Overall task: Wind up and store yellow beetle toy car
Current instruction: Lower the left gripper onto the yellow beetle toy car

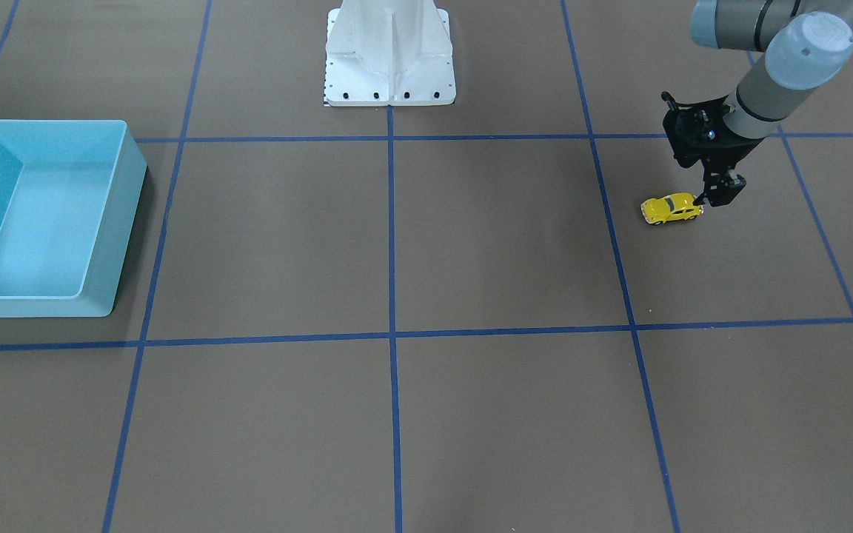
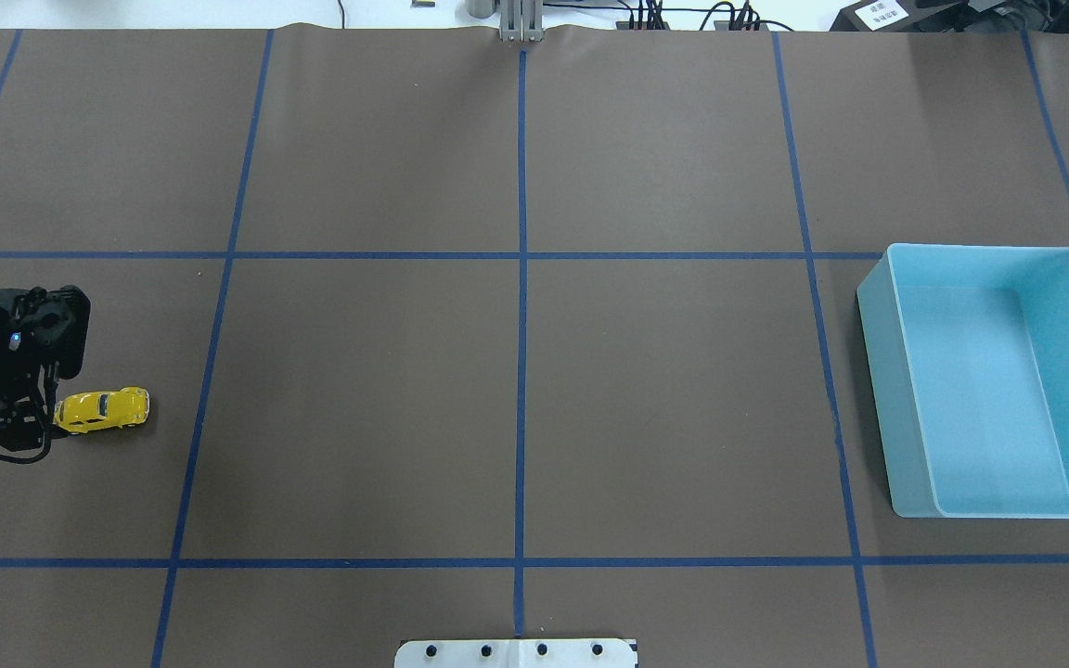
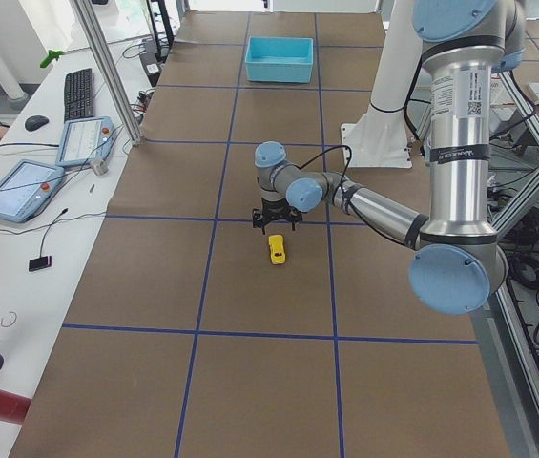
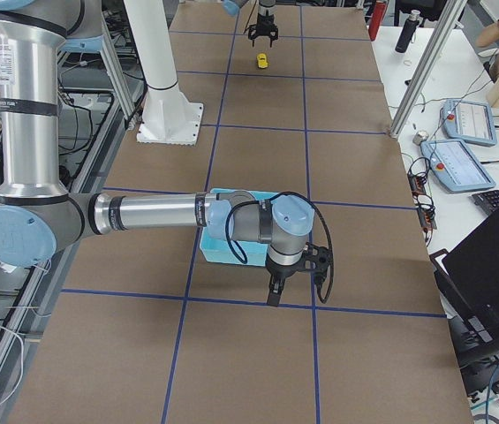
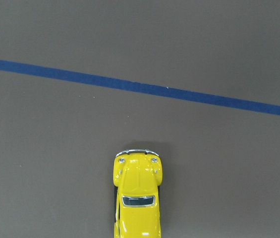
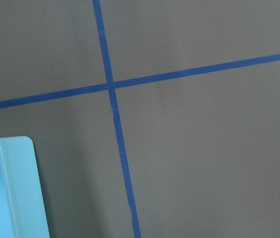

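Note:
The yellow beetle toy car (image 1: 671,209) stands on its wheels on the brown table, in the overhead view (image 2: 103,409) at the far left. My left gripper (image 1: 719,198) hangs low right behind the car's rear end (image 2: 29,429), and its fingers look spread open and empty. The left wrist view shows the car's hood and windshield (image 5: 137,198) at the bottom edge, with no fingers in the picture. The light blue bin (image 2: 878,371) stands empty at the far right. My right gripper (image 4: 273,296) hovers over the table beside the bin (image 4: 209,247); I cannot tell if it is open.
Blue tape lines divide the table into squares. The white robot base (image 1: 389,66) sits at the table's middle edge. The right wrist view shows one bin corner (image 6: 11,188) and a tape crossing. Tablets and a keyboard lie on the side desk (image 3: 40,181).

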You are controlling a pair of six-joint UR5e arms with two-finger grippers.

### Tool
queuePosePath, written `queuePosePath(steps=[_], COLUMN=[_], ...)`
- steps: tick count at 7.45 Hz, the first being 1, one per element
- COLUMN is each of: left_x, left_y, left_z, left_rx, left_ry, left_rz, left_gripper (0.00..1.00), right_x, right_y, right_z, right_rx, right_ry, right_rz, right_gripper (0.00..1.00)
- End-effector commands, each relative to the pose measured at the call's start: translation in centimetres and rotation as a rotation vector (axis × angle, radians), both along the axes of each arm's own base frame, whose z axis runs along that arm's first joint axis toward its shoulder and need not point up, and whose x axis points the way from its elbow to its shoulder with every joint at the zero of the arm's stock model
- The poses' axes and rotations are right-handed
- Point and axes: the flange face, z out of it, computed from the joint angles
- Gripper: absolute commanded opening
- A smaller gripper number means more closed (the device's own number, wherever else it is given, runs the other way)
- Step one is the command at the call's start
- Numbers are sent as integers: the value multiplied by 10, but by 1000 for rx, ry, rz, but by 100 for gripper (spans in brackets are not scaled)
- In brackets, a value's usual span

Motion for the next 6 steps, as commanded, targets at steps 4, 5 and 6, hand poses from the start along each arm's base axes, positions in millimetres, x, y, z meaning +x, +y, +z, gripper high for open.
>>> queuePosePath(steps=[4, 5, 6], left_x=[24, 25, 25], left_y=[-24, -26, -26], left_z=[35, 41, 39], left_rx=[-11, -13, -7], left_ry=[-13, -20, -11], left_rz=[6, 0, -4], left_gripper=[100, 100, 100], right_x=[0, 0, 0], right_y=[-2, 0, -1], right_z=[-4, -3, -9], right_rx=[8, 5, 17], right_ry=[-2, -3, -4], right_rz=[0, 0, 0], right_gripper=[100, 100, 100])
